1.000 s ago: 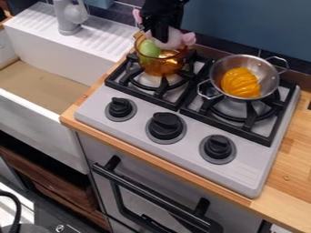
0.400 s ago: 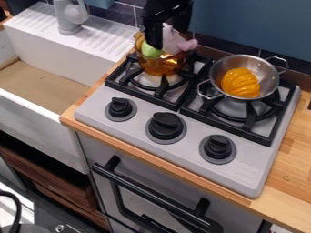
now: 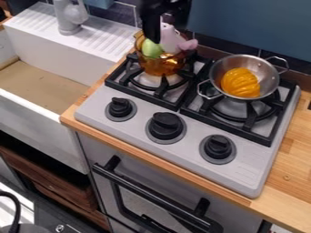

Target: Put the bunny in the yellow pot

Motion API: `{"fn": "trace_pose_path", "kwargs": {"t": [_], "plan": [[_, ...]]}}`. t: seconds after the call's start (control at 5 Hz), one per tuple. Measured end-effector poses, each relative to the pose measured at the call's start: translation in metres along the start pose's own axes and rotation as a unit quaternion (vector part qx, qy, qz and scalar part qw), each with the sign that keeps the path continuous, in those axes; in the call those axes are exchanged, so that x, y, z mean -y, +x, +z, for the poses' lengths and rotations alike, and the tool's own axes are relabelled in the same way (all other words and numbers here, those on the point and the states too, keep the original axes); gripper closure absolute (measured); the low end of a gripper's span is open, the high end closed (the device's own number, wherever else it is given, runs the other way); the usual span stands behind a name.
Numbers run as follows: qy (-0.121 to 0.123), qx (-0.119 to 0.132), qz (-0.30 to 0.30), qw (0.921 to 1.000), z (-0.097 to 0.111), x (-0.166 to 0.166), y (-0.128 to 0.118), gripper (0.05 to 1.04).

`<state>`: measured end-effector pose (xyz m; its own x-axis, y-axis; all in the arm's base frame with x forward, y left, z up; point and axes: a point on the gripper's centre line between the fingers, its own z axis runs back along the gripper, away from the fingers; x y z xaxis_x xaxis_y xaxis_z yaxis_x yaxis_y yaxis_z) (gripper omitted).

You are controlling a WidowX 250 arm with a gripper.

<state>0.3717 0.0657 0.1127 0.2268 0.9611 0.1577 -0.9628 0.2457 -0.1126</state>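
Bunny (image 3: 172, 42), in the yellow pot's (image 3: 160, 67) right side, sits just below and right of your spread fingers (image 3: 151, 31).

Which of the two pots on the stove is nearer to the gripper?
The amber see-through pot with the bunny in it; the metal pot is farther away.

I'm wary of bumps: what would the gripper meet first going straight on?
Pointing down, the gripper would likely meet the bunny or green toy in the amber pot; depth is unclear.
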Motion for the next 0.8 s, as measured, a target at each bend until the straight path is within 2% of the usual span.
{"fn": "trace_pose_path", "kwargs": {"t": [0.2,0.4,0.8], "plan": [[-0.003,-0.001,-0.008,1.0,0.008,0.002,0.001,0.089],[-0.036,0.007,-0.028,0.9989,0.035,0.004,0.0,0.089],[-0.059,-0.005,-0.119,0.9912,0.068,-0.021,-0.016,0.089]]}}
